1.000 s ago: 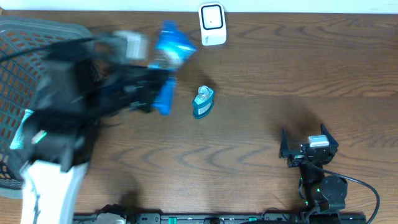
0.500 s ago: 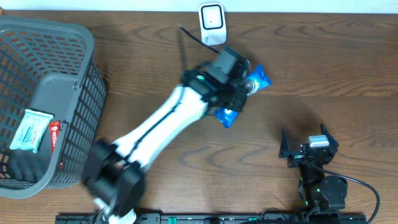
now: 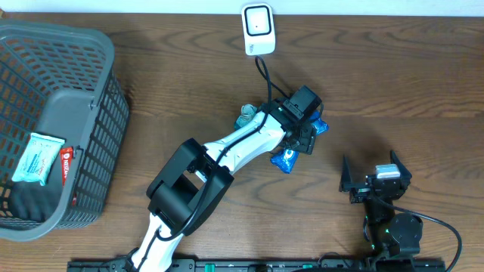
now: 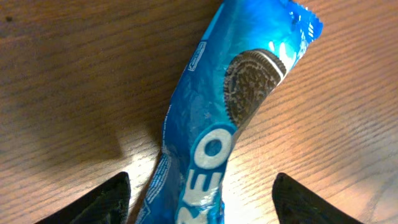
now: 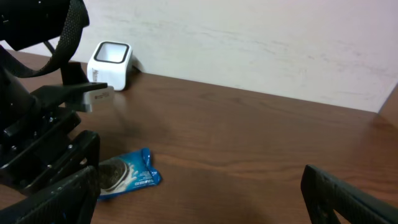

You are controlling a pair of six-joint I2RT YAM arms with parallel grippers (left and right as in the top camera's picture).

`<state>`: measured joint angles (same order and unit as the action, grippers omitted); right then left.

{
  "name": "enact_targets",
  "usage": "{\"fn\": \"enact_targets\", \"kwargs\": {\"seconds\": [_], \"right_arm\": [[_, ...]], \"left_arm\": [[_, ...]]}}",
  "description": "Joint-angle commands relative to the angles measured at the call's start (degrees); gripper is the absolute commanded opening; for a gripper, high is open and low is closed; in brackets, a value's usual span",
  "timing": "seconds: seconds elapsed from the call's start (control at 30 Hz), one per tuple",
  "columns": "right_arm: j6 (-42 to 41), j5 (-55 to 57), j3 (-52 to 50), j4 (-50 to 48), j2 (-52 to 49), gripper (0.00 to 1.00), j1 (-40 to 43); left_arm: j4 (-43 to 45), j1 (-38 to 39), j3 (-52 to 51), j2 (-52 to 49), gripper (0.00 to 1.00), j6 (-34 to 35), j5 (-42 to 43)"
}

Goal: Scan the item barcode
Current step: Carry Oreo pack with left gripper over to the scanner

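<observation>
Oreo pack (image 4: 211, 143) lies under the left pincer (image 4: 202, 190), spread wide, apparently gripping nothing; its arm (image 3: 234, 143) half-hides a teal bottle (image 3: 246, 115).

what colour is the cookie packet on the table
Bright blue packet, white lettering, dark cookie picture; clearest in the left wrist view.

Dark brown wood-grain table (image 3: 393, 75); plain white wall (image 5: 249, 37) along far edge; soft glare on tabletop.

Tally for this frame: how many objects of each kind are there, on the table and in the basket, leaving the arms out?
Oreo pack: 1
teal bottle: 1
white scanner: 1
grey basket: 1
white-and-teal packet, in the basket: 1
red-labelled item, in the basket: 1
Total: 6
</observation>
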<state>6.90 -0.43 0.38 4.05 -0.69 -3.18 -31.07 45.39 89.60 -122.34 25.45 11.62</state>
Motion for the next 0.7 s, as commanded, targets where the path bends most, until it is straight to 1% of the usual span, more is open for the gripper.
{"fn": "enact_targets", "kwargs": {"seconds": [0.0,0.2,0.33,0.4,0.47,0.53,0.63,0.67], "right_arm": [[-0.44,0.09,-0.04,0.24,0.35,0.99,0.24],[-0.44,0.09,-0.04,0.24,0.35,0.99,0.24],[-0.44,0.09,-0.04,0.24,0.35,0.99,0.24],[-0.44,0.09,-0.04,0.24,0.35,0.99,0.24],[-0.44,0.09,-0.04,0.24,0.35,0.99,0.24],[-0.44,0.09,-0.04,0.24,0.35,0.99,0.24],[-0.44,0.09,-0.04,0.24,0.35,0.99,0.24],[-0.44,0.09,-0.04,0.24,0.35,0.99,0.24]], "left_arm": [[-0.11,0.17,0.94,1.53,0.77,0.11,-0.94],[-0.11,2.01,3.1,3.89,0.82,-1.81,-0.52],[-0.17,3.26,4.28,7.21,0.87,-5.31,-0.59],[-0.9,3.26,5.07,9.81,0.92,-6.58,-1.36],[-2.58,3.13,6.49,12.26,0.94,-7.98,-3.1],[-5.55,3.13,8.79,15.5,0.96,-11.02,-5.42],[-11.72,3.13,12.74,20.46,0.99,-15.37,-11.13],[-14.34,3.06,14.21,22.47,0.98,-17.57,-14.08]]}}
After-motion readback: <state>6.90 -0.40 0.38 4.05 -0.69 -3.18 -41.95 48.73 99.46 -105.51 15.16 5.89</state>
